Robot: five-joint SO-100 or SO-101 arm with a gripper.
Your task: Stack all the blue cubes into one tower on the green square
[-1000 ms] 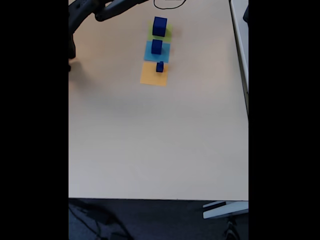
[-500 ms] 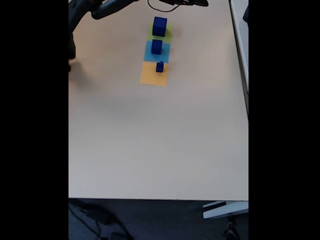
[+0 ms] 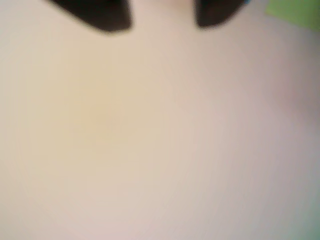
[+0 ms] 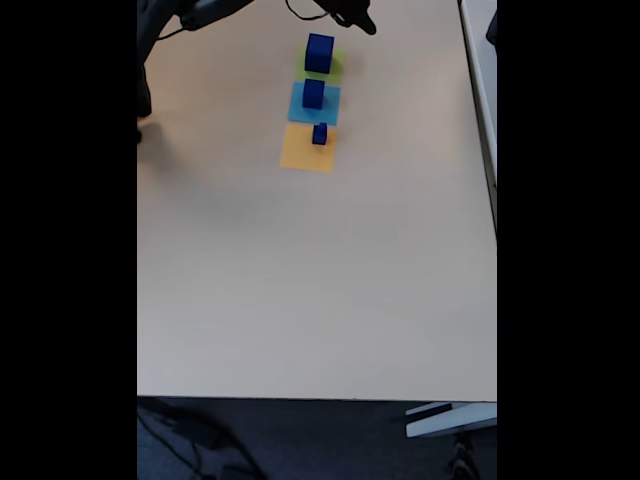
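Hovering over the table (image 4: 300, 280), the gripper (image 3: 162, 17) shows two dark fingertips parted with nothing between them. The largest cube (image 4: 320, 52) sits on the green square (image 4: 335, 72), the middle cube (image 4: 314, 93) on light blue, the smallest cube (image 4: 320, 133) on orange. Descending off-centre could knock a cube sideways.

The dark arm (image 4: 205, 12) reaches in along the top edge of the fixed view, stretched from the upper left toward the right, with a thin cable looping off it. Its gripper (image 4: 360, 22) hangs at the far end, tip angled down and to the right. In the wrist view the two black fingertips (image 3: 107, 17) show blurred at the top edge with a clear gap between them, nothing held there.
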